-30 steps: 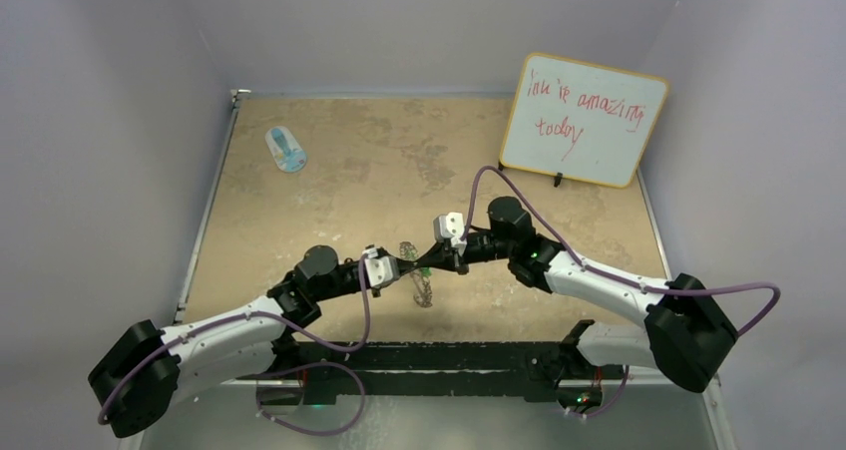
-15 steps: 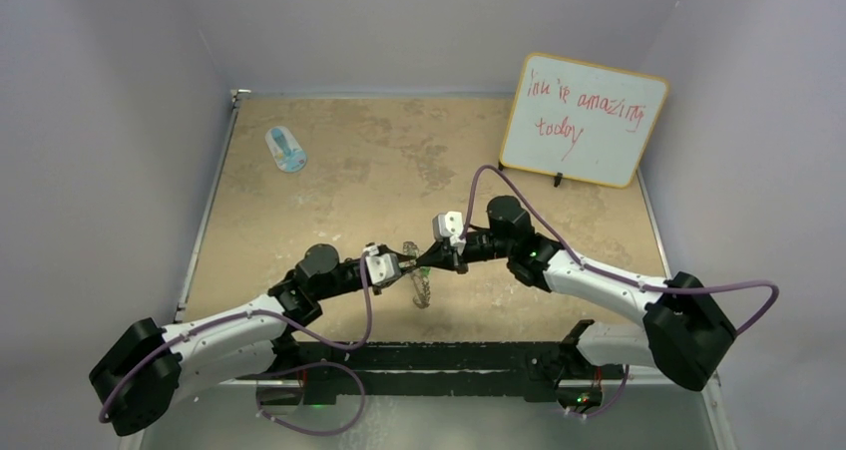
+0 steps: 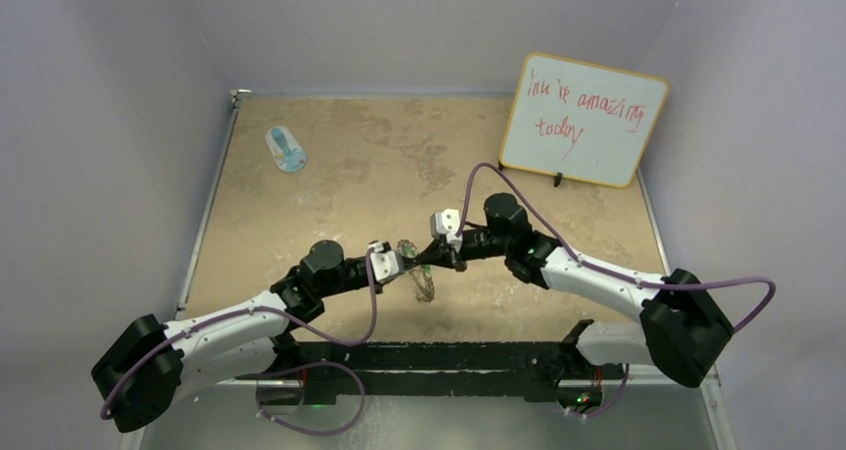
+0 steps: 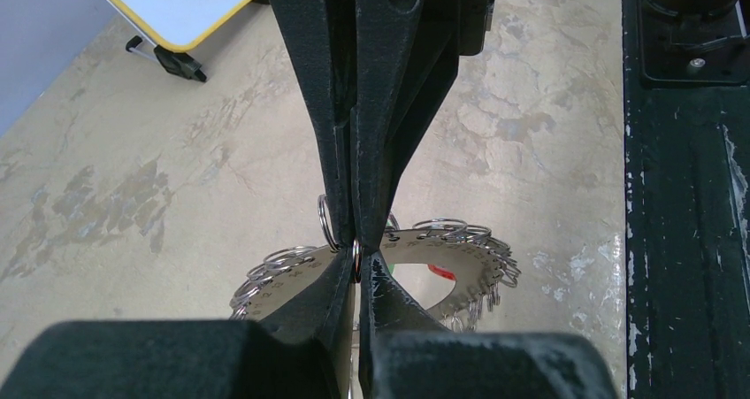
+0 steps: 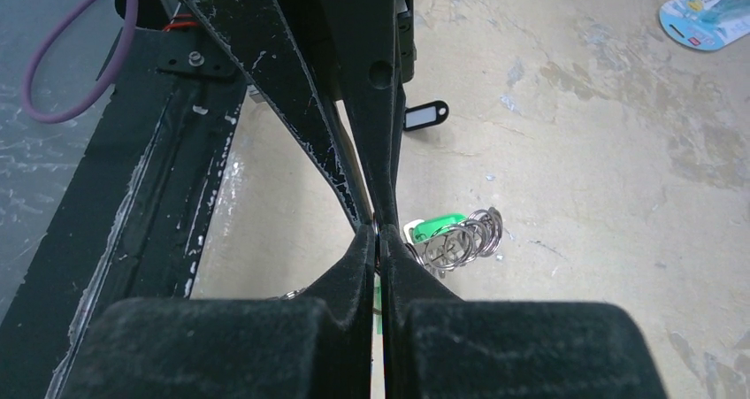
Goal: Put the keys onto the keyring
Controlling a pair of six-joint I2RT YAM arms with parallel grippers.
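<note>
Left gripper (image 4: 356, 259) on flat silver keyring (image 4: 467, 262)

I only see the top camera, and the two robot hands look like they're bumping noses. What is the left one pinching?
Observer: The left hand is shut on a small wire loop at the rim of the large flat silver metal keyring.
Operator: Is a key on it yet?
Observer: The right wrist camera shows a green oblong plastic key tag against a bunch of wire loops beside the right hand. I can't tell if it's threaded.
Operator: Any other keys?
Observer: A black oblong plastic key tag lies flat on the tan table, apart from the ring.
</note>
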